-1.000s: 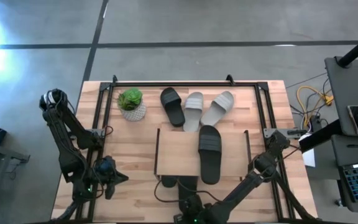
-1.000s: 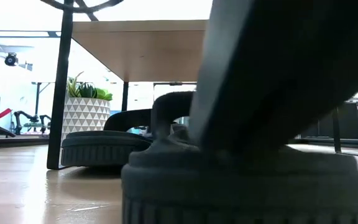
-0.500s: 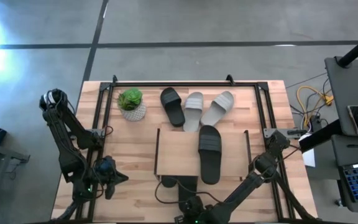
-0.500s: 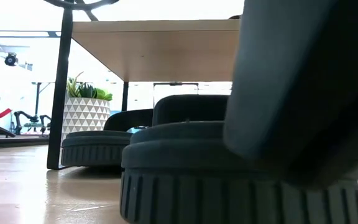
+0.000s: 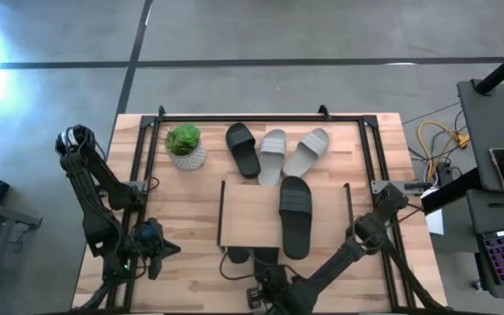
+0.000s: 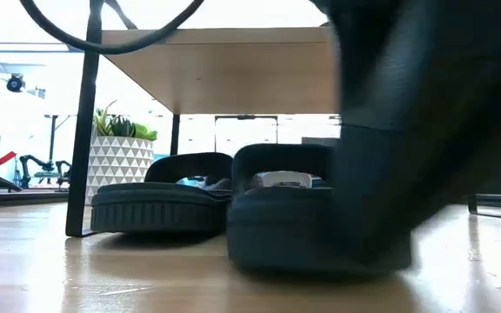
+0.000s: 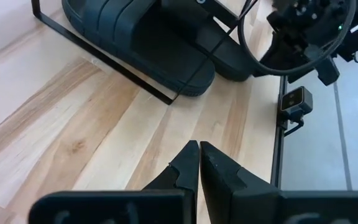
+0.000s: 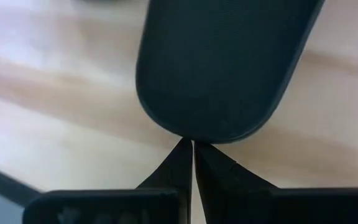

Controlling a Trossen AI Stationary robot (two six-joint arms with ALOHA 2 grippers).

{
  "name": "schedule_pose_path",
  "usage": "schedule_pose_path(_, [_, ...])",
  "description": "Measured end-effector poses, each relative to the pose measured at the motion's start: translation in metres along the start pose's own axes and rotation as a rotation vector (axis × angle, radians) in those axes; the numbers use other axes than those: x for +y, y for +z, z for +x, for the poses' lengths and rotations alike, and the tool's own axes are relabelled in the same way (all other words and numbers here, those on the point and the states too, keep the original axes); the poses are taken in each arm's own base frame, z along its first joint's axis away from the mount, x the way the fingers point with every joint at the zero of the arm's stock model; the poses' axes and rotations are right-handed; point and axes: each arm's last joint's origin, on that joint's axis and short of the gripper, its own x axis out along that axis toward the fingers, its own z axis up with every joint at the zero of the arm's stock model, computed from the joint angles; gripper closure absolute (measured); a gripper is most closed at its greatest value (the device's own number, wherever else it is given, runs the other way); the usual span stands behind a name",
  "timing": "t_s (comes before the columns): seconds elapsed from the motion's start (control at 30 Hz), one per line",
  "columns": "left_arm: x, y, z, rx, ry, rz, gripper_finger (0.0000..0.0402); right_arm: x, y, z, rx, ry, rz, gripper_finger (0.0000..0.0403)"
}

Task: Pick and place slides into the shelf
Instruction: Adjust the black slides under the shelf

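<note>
A low shelf with a wooden plank top stands mid-table, and one black slide lies on that top. Beyond it lie a black slide and two grey slides. Two dark slides rest on their soles on the table under the shelf. My right gripper is shut at the near end of the right-hand one of these. My left gripper is shut and hangs over bare table at the near left, apart from everything. My right gripper meets the rounded near end of the dark slide with its shut fingertips. It comes from the table's near side, pointing toward the far edge along the slide's length. The slide lies flat on the table, strap up, partly under the shelf.
A small potted plant stands at the far left of the table. Thin black frame legs of the shelf stand beside the left dark slide. Black rails run along the table's sides. Bare wood lies left of the shelf.
My right gripper has moved toward the far edge. The dark slide in front of it has slid along the table away from the near edge and farther under the shelf, beside the other dark slide.
</note>
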Motion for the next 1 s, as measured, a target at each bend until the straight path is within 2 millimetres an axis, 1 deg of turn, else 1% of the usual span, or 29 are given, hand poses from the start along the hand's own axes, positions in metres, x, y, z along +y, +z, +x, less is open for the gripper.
schedule_pose_path(0.13, [0.0,0.0,0.0,0.0,0.0,-0.004,0.0402,0.004,0.011,0.004,-0.047,-0.005,0.013,0.0392])
schedule_pose_path(0.33, [0.0,0.0,0.0,0.003,-0.002,-0.009,0.0402,0.002,0.023,0.007,-0.084,-0.067,0.0,0.0392])
schedule_pose_path(0.47, [0.0,0.0,0.0,0.004,-0.003,-0.011,0.0402,-0.001,0.026,0.007,-0.112,-0.094,-0.014,0.0392])
schedule_pose_path(0.63, [-0.001,0.0,0.0,0.004,-0.004,-0.011,0.0402,0.0,0.028,0.007,-0.168,-0.064,-0.016,0.0392])
schedule_pose_path(0.87, [-0.001,0.0,0.0,0.007,-0.004,-0.012,0.0402,0.002,0.032,0.008,-0.178,-0.063,-0.01,0.0392])
schedule_pose_path(1.0, [-0.001,0.0,0.0,0.007,-0.004,-0.013,0.0402,0.003,0.037,0.009,-0.223,-0.048,-0.011,0.0392])
